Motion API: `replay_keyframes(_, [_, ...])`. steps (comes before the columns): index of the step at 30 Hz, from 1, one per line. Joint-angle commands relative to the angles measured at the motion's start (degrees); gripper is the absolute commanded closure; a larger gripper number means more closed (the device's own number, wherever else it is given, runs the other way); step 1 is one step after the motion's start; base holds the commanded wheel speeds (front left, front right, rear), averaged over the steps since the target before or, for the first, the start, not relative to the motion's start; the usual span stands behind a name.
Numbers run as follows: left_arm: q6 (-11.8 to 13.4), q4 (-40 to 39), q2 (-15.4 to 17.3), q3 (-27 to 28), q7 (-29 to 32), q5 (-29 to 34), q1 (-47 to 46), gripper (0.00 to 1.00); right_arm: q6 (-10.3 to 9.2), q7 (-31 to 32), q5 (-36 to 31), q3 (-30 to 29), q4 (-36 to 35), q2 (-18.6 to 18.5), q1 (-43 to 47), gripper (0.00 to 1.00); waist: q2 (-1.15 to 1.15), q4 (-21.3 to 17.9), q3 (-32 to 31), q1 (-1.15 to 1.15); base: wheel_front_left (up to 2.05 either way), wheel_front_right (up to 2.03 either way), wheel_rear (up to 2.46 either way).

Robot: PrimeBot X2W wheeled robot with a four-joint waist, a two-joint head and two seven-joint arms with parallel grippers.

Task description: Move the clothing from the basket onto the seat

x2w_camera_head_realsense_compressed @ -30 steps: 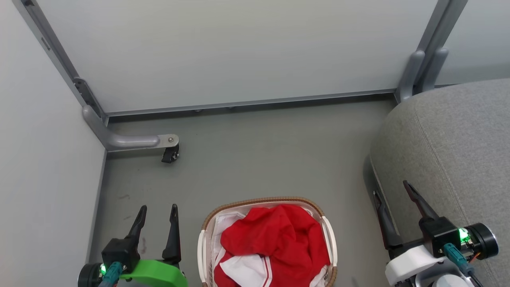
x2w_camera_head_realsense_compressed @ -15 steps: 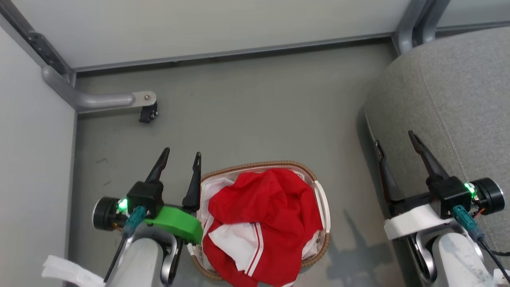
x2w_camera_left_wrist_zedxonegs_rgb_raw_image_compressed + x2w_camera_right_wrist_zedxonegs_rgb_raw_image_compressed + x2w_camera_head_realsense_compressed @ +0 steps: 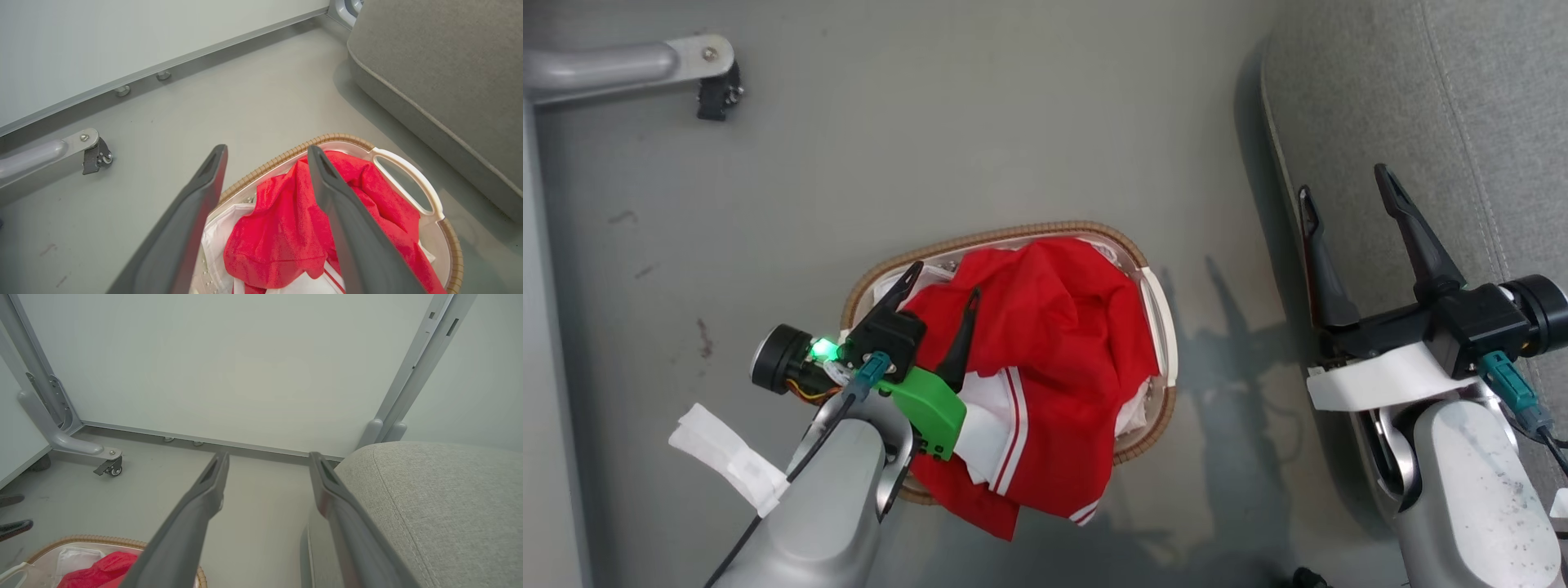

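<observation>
Head: my left fingers [image 3: 964,331] are spread wide above the clothing [image 3: 1054,327], heaped in the basket [image 3: 1045,229] on the floor [image 3: 931,147]. Right fingers [image 3: 1414,229] are spread and empty at the seat [image 3: 1421,98] edge. Left wrist: red fabric between the fingers, ungripped. Right wrist: seat beside the fingers, nothing held.

We seem to be in a lab or test bay rather than a lived-in home. Plain pale partition panels [image 3: 245,367] stand between grey metal posts [image 3: 412,371], and one post's foot [image 3: 77,446] ends in a small caster [image 3: 112,469], which marks these walls as wheeled screens. The floor [image 3: 972,122] is bare, smooth grey with a few dark scuffs. Within the screens we find a home-like corner: a grey upholstered seat [image 3: 1462,82] with a stitched seam, and a laundry basket [image 3: 1029,229] of red clothing [image 3: 1054,327] on the floor near it.
</observation>
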Motion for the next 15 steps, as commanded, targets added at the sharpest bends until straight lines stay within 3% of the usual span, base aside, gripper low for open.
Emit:
replay_keyframes(1, [-0.2,1.0,0.8,-0.6,0.0,0.6,-1.9,0.0,0.0,-0.2,0.8,0.2,-0.2,-0.1,-1.2,0.0,0.0,-5.0,8.5,-0.01,0.0,0.0,0.0])
replay_keyframes(15, [-0.2,11.6,3.3,-5.5,0.0,0.3,-8.2,0.0,0.0,-0.2,5.1,2.4,-0.6,-0.1,-4.0,0.0,0.0,-10.9,17.2,-0.01,0.0,0.0,0.0])
